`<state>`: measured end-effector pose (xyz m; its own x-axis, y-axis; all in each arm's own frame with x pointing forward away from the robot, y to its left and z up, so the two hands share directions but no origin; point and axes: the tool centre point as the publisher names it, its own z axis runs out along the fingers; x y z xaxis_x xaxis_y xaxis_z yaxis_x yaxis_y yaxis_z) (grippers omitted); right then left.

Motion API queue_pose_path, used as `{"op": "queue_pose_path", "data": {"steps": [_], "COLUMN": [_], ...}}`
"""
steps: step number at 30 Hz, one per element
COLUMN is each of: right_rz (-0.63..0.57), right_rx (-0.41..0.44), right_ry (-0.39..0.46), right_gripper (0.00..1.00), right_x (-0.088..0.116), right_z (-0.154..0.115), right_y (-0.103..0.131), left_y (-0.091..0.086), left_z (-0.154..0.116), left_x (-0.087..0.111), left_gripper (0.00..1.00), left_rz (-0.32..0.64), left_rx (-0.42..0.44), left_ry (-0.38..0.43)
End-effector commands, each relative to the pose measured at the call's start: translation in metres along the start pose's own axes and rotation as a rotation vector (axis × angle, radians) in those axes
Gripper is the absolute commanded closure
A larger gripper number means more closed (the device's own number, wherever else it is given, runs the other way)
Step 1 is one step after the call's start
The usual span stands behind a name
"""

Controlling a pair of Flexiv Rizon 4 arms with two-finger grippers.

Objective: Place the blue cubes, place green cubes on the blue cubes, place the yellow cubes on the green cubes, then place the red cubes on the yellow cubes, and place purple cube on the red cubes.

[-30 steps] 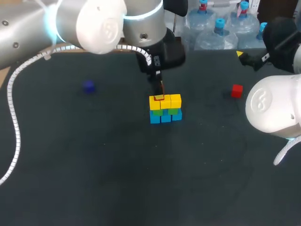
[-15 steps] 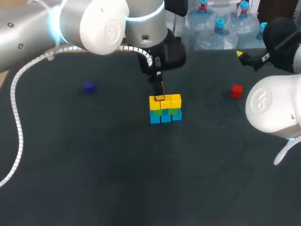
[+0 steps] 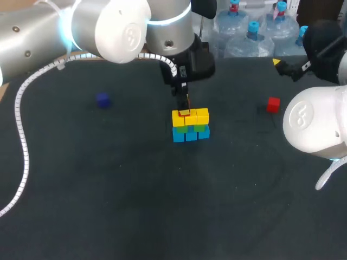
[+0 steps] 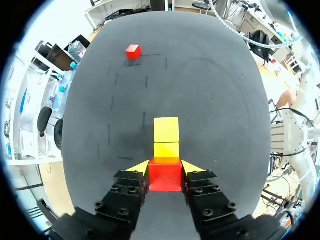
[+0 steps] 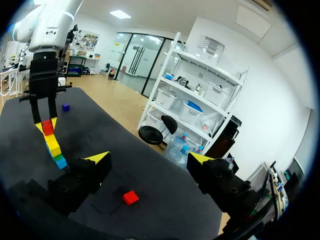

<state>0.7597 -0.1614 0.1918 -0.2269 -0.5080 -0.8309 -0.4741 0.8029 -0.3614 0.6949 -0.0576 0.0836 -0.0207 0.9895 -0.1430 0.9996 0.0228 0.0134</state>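
1. My left gripper [image 4: 165,169] pinches a red cube [image 4: 164,177] at the stack's top, with the yellow cubes [image 4: 166,131] just ahead of its fingers.
2. My right gripper [image 5: 150,159] is spread, with a loose red cube [image 5: 130,197] on the table beneath it.

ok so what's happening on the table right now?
The left hand is shut on a red cube, holding it on or just above one end of the stack, which is blue, green, then yellow on top. The right hand hangs open off to the side. A second red cube and the purple cube lie loose, away from the stack.
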Motion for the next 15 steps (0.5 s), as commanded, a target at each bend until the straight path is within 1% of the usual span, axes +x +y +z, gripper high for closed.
{"op": "queue_pose_path", "data": {"steps": [1,4,5,6,9,11,12,14,15], "right_rz": [0.000,0.000,0.000,0.000,0.000,0.000,0.000,0.000,0.000], "right_rx": [-0.002,-0.002,-0.002,-0.002,-0.002,-0.002,-0.002,-0.002,-0.002], "right_ry": [-0.002,-0.002,-0.002,-0.002,-0.002,-0.002,-0.002,-0.002,-0.002], "right_gripper": [0.00,0.00,0.00,0.00,0.00,0.00,0.00,0.00,0.00], "right_x": [0.0005,0.0005,0.0005,0.0005,0.0005,0.0005,0.0005,0.0005,0.0005], "right_z": [-0.0001,-0.0001,-0.0001,-0.0001,-0.0001,-0.0001,-0.0001,-0.0001,-0.0001], "right_y": [-0.0005,-0.0005,-0.0005,-0.0005,-0.0005,-0.0005,-0.0005,-0.0005,-0.0005], "left_y": [0.0035,0.0040,0.0041,0.0041,0.0042,0.0039,0.0037,0.0028,0.0027], "left_z": [0.0008,0.0001,-0.0002,-0.0002,-0.0004,-0.0011,-0.0014,-0.0026,-0.0030], "left_x": [-0.0017,-0.0015,-0.0015,-0.0015,-0.0014,-0.0015,-0.0016,-0.0021,-0.0023], "left_gripper": [1.00,1.00,0.98,0.88,0.73,0.62,0.58,0.56,0.53], "left_rz": [0.000,0.000,-0.001,-0.001,-0.002,-0.002,-0.003,-0.001,0.000], "left_rx": [0.005,0.003,0.003,0.004,0.005,0.006,0.006,0.008,0.008], "left_ry": [0.007,0.007,0.006,0.005,0.003,0.001,0.000,0.000,-0.001]}}
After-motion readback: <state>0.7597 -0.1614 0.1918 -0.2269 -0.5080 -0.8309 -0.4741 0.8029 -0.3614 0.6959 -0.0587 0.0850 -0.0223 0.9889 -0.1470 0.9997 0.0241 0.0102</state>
